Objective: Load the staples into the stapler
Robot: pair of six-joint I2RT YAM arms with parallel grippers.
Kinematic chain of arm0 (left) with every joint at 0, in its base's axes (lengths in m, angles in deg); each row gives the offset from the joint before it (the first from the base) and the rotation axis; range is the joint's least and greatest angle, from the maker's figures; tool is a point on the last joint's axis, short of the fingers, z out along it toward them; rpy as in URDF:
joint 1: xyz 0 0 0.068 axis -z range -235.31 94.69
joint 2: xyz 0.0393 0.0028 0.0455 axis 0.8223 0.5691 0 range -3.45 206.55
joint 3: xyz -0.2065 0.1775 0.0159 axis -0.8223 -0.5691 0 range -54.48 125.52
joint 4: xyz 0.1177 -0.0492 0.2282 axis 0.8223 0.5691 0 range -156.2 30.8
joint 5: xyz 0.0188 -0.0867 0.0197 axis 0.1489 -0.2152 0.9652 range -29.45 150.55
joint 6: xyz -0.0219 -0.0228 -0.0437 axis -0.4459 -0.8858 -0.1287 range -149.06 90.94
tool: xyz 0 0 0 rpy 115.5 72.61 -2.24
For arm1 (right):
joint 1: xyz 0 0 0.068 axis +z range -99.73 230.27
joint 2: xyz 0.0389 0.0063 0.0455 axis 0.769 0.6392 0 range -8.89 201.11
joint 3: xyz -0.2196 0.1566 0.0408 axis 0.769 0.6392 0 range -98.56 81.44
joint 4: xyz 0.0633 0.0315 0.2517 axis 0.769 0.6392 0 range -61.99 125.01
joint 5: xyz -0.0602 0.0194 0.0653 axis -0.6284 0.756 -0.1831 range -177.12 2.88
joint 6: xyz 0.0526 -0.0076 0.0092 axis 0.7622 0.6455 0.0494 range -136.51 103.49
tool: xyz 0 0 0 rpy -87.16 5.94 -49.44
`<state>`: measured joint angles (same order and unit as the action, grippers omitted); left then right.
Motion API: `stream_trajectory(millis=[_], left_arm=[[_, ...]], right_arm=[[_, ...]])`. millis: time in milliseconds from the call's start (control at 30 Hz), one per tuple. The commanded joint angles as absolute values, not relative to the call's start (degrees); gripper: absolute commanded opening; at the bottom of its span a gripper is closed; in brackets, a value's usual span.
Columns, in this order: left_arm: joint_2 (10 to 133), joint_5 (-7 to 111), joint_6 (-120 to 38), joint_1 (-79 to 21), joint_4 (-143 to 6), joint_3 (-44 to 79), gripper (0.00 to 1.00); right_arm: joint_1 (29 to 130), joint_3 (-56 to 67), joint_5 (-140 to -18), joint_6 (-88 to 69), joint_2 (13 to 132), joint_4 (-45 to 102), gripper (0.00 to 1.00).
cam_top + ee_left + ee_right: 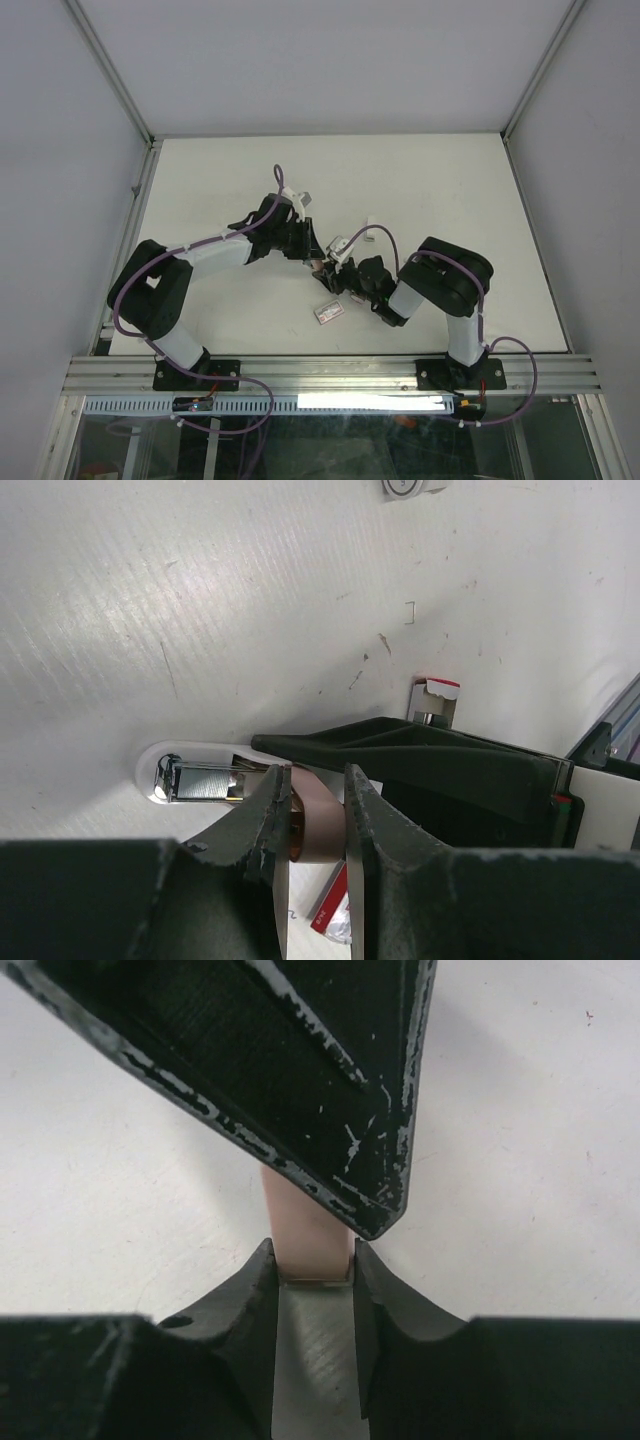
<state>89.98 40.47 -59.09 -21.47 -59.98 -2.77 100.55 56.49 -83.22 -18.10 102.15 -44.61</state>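
Observation:
The pale pink and white stapler (318, 825) is held between both grippers above the table near the middle (318, 265). My left gripper (318, 782) is shut on its pink part. Its white base with a shiny metal channel (200, 780) sticks out to the left, opened away from the pink part. My right gripper (312, 1260) is shut on the pink body (300, 1225), with a grey metal face between its fingers. In the top view the left gripper (311, 252) and right gripper (343, 272) meet tip to tip. I cannot make out a separate strip of staples.
A flat red-and-white box (328, 312) lies on the table just below the grippers and shows in the left wrist view (335, 905). A small cardboard box with a red edge (437, 698) stands behind the right gripper's finger (430, 765). A small white item (366, 232) lies to the right.

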Motion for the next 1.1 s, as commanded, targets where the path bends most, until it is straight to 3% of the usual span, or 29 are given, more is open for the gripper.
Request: stream_trajectory(millis=[0, 67, 267, 667, 833, 1067], left_arm=[[89.0, 38.3, -59.4, -22.2, -62.5, -2.7, 0.0], [88.5, 38.9, -59.3, -22.4, -62.4, -2.7, 0.03], [85.5, 41.0, -58.6, -22.7, -62.2, -2.1, 0.36], [73.5, 49.6, -57.5, -24.5, -60.0, -4.6, 0.98], [69.6, 46.8, -56.7, -24.5, -58.7, -6.6, 0.99], [57.1, 44.4, -54.9, -24.0, -57.7, -8.2, 0.99]], right_arm=[[100.9, 56.1, -83.4, -19.7, 102.3, -47.1, 0.23], [100.9, 56.8, -83.7, -19.9, 101.6, -47.3, 0.16], [100.9, 58.5, -84.2, -19.9, 99.2, -47.9, 0.03], [101.0, 61.2, -83.7, -19.8, 90.8, -44.3, 0.0], [101.0, 63.7, -79.8, -19.3, 83.3, -43.5, 0.0], [101.0, 62.7, -68.0, -20.3, 66.2, -25.7, 0.0]])
